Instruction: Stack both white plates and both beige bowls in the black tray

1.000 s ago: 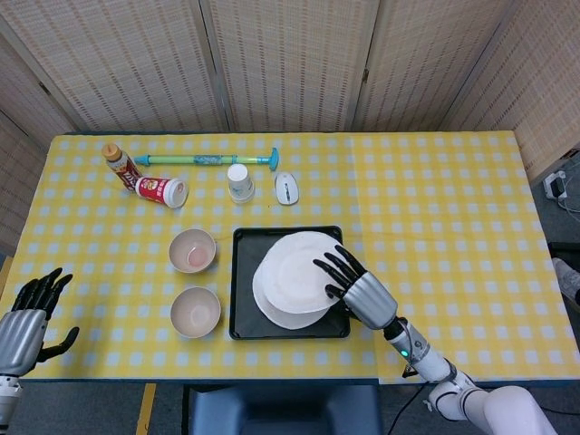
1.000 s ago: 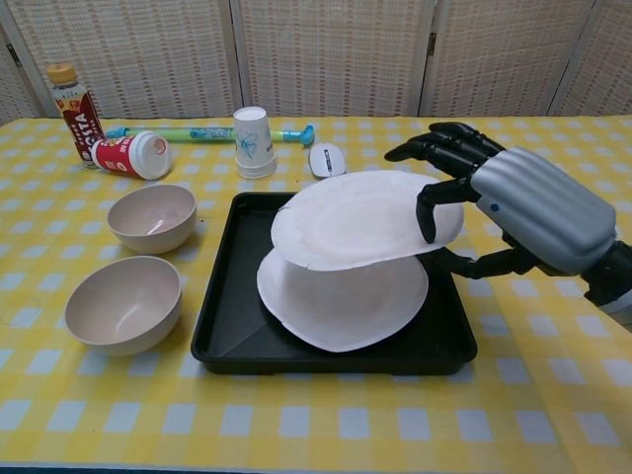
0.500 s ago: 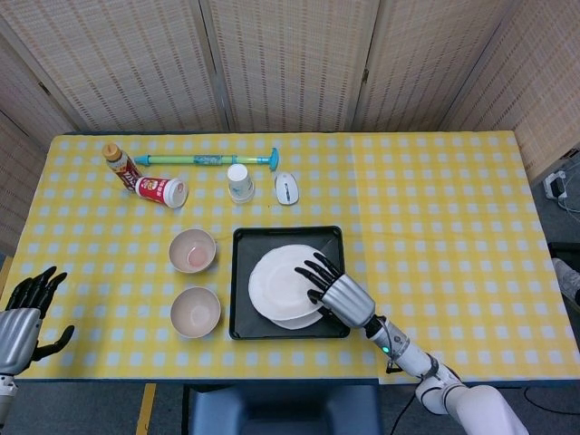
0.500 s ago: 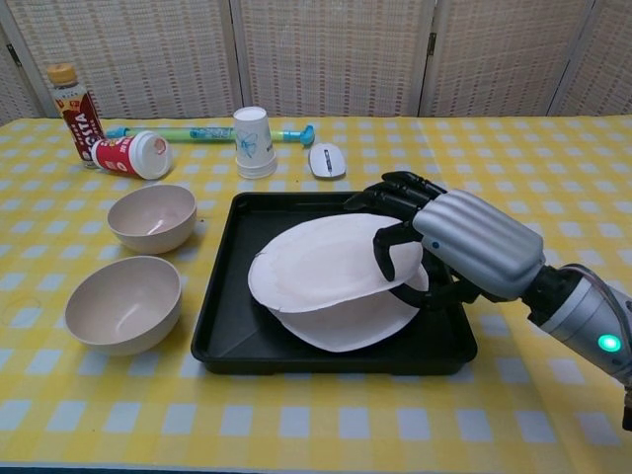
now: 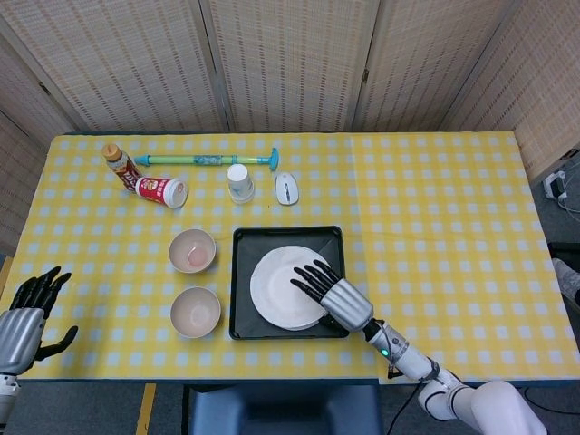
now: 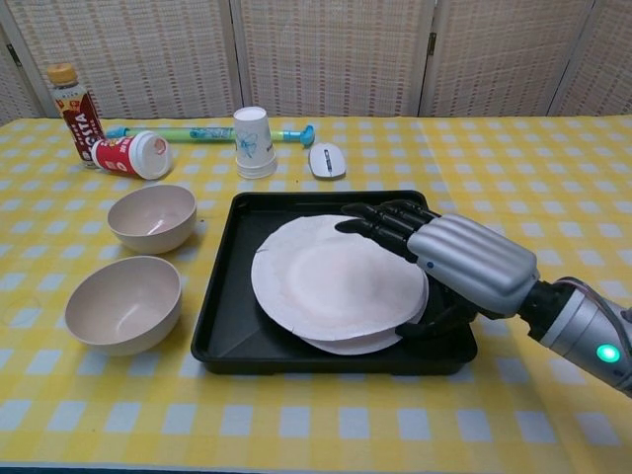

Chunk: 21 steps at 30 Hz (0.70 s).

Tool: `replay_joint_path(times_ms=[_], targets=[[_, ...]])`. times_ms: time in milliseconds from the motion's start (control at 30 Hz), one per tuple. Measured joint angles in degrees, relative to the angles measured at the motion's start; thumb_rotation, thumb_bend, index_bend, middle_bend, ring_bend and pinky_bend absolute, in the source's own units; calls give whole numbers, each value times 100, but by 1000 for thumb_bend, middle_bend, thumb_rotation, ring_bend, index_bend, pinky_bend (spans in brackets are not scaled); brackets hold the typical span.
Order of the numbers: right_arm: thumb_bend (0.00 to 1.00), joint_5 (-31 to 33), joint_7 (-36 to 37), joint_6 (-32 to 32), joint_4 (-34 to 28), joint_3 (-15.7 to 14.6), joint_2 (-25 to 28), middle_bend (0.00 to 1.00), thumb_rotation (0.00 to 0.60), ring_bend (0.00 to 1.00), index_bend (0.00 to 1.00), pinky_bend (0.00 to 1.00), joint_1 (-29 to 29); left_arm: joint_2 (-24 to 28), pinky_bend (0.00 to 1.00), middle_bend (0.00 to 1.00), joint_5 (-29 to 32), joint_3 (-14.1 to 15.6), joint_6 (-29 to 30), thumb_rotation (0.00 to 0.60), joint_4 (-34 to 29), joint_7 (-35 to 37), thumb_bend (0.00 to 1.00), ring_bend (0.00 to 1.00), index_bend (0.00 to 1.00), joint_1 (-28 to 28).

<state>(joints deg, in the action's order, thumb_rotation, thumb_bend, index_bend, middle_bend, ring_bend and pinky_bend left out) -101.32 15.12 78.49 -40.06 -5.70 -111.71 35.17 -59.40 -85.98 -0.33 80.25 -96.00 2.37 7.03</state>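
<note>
Left hand (image 5: 25, 313) at the near left table corner, off the cloth edge: fingers spread, nothing in it, well apart from everything.

Right hand (image 6: 449, 262) reaches into the black tray (image 6: 222, 296) from the near right. Fingers lie extended over the right rim of the upper white plate (image 6: 326, 281), thumb tucked under that rim; the hand is letting go of the plate's edge. Upper plate rests on the lower white plate (image 6: 370, 343), slightly offset, lower rim peeking out at the near side. Both plates inside the tray.

Near beige bowl (image 6: 122, 304) and far beige bowl (image 6: 151, 217) sit upright on the yellow checked tablecloth (image 5: 435, 208), just left of the tray, outside it.

Farther back: paper cup (image 6: 253, 141) upside down, computer mouse (image 6: 327, 159), red can (image 6: 133, 155) on its side, bottle (image 6: 75, 102), green rod (image 5: 204, 159).
</note>
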Motion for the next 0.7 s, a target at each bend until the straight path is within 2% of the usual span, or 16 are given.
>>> replay_joint_path(times_ms=[267,400,467,567,700], targets=[[116,169,-223,-591,-2416,-8,1240,0,600,0,0,0,165,-18,0,16,-40,4,10,600,11,19,357,0,0,8],[116,209,-348,-611,-3397,-29,1984,0,600,0,0,0,122,-31,0,16,-75,19,15,600,17,18,353,0,0,8],[116,183,-390,-449,-3647,-55,2286,0,600,0,0,0,18,-37,0,16,-85,33,-4,600,14,-9,353,0,0,13],[118,104,-434,-7,-3726,-103,2450,0,600,0,0,0,-217,-50,0,27,-131,73,-70,600,7,-45,353,0,10,35],[123,-55,-538,837,-3595,-180,2576,0,600,0,7,0,-674,-107,46,75,-264,151,-132,600,16,-161,353,4,97,65]])
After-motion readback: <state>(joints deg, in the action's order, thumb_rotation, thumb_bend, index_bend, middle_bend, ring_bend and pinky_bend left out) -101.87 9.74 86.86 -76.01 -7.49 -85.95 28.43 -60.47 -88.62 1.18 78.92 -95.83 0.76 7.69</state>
